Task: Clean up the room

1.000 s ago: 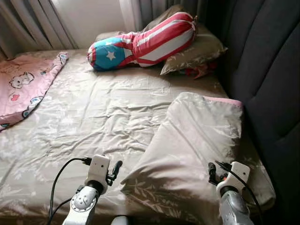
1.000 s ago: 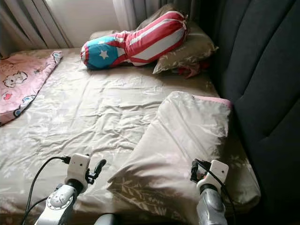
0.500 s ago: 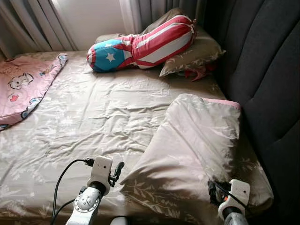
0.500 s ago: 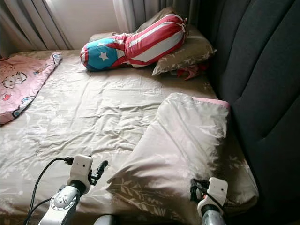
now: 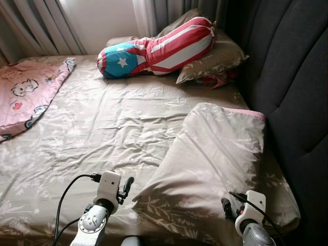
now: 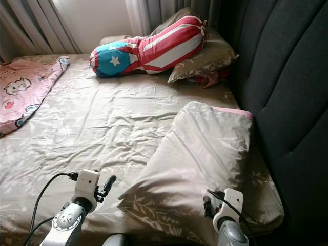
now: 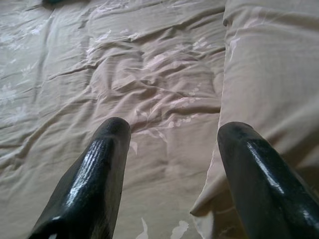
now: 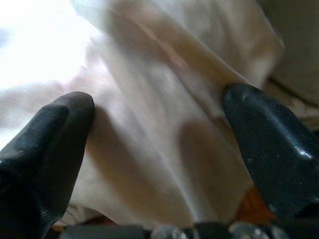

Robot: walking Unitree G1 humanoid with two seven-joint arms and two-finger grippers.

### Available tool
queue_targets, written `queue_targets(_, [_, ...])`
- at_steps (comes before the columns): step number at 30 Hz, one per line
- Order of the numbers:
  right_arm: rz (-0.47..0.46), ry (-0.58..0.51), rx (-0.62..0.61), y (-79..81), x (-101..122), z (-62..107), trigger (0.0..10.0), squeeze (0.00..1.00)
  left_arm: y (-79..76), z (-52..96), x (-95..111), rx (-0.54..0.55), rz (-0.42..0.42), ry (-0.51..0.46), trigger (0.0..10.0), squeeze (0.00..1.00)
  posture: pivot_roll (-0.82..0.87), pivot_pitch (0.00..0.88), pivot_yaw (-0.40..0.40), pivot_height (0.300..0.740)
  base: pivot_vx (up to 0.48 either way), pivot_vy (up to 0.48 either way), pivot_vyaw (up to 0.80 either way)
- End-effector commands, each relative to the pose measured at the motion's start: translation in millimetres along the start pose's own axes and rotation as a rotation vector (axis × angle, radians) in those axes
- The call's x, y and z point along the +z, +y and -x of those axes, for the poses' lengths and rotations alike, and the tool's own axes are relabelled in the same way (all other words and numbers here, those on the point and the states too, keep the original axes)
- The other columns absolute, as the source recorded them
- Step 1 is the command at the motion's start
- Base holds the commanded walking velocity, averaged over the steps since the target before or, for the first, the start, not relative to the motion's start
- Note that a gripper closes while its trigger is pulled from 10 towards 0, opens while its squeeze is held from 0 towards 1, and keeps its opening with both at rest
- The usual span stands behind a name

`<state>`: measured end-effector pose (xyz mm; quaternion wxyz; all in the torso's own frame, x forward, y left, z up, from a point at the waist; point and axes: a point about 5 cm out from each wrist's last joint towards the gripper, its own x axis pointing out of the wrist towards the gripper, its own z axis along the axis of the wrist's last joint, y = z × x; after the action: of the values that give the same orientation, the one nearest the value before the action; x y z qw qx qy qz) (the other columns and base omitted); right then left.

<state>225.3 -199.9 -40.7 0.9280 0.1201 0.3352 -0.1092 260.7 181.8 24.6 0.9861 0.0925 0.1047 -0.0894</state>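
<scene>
**Desk:** What does the head camera show?

**Photographer:** A bed (image 5: pixel 102 133) covered in a wrinkled beige leaf-print sheet takes up most of the frame, with a dark padded headboard (image 5: pixel 297 87) down the right side. A large beige pillow (image 5: pixel 215 159) lies at lower right, tilted up toward the headboard, a pink edge showing at its top corner.

**Desk:** And further back?

**Photographer:** At upper centre a red, white and blue star-and-stripe bolster (image 5: pixel 154 51) leans on a second beige pillow (image 5: pixel 215 59), with a small red item (image 5: pixel 218 80) tucked just beside that pillow (too small to identify). A pink cartoon-print blanket (image 5: pixel 25 97) lies at the upper left edge, grey curtains (image 5: pixel 36 25) behind it.

**Desk:** Where are the grippers?

**Photographer:** The left gripper (image 7: pixel 172 132) hovers at lower left over the bare sheet, its two black fingers (image 7: pixel 94 174) spread apart and holding nothing, the big pillow's near corner just beside one of them. The right gripper (image 8: pixel 159 109) sits at lower right, close over the big pillow's near end; its fingertips (image 8: pixel 264 139) are released and wide, with pale pillow fabric bulging between them but not pinched.
</scene>
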Motion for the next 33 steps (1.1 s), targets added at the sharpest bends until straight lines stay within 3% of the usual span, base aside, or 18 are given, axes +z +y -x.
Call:
queue_targets(1, [-0.018,0.023,-0.026,-4.0,-2,-0.5,10.0,0.0,2.2,3.1,-2,0.0,-0.019,0.008,10.0,0.0,0.01,0.067,0.037,0.67,0.0,0.0,0.0])
queue_targets(10, [-0.038,0.117,-0.069,-10.7,-21,2.8,10.0,0.0,2.8,9.4,-3,-0.021,-0.038,0.011,10.0,0.0,0.02,0.093,0.053,0.67,0.0,0.0,0.0])
queue_targets(15, [-0.081,0.138,-0.009,0.0,-29,2.4,10.0,0.0,4.7,13.7,-3,-0.027,-0.049,0.01,10.0,0.0,0.03,0.107,0.064,0.67,0.0,0.0,0.0])
queue_targets(18, [-0.032,0.148,-0.004,4.1,-30,0.9,10.0,0.0,6.9,17.9,-2,-0.031,-0.06,0.012,10.0,0.0,0.05,0.12,0.073,0.67,0.0,0.0,0.0])
queue_targets(23, [0.01,0.124,-0.003,7.8,-24,-2.8,10.0,0.0,13.0,19.5,2,-0.053,-0.102,0.01,10.0,0.0,0.06,0.135,0.081,0.67,0.0,0.0,0.0])
queue_targets(26, [0.05,0.051,-0.033,4.2,-15,-4.7,10.0,0.0,18.2,19.4,7,-0.046,-0.109,-0.004,10.0,0.0,0.07,0.142,0.088,0.67,0.0,0.0,0.0])
queue_targets(30, [0.014,0.059,0.007,10.5,-17,-7.7,10.0,0.0,20.2,12.3,25,-0.001,-0.042,-0.052,10.0,0.0,0.09,0.158,0.097,0.67,0.0,0.0,0.0])
queue_targets(33, [0.019,0.067,0.004,11.6,-18,-8.0,10.0,0.0,19.3,12.1,28,-0.005,-0.045,-0.061,10.0,0.0,0.1,0.161,0.1,0.67,0.0,0.0,0.0])
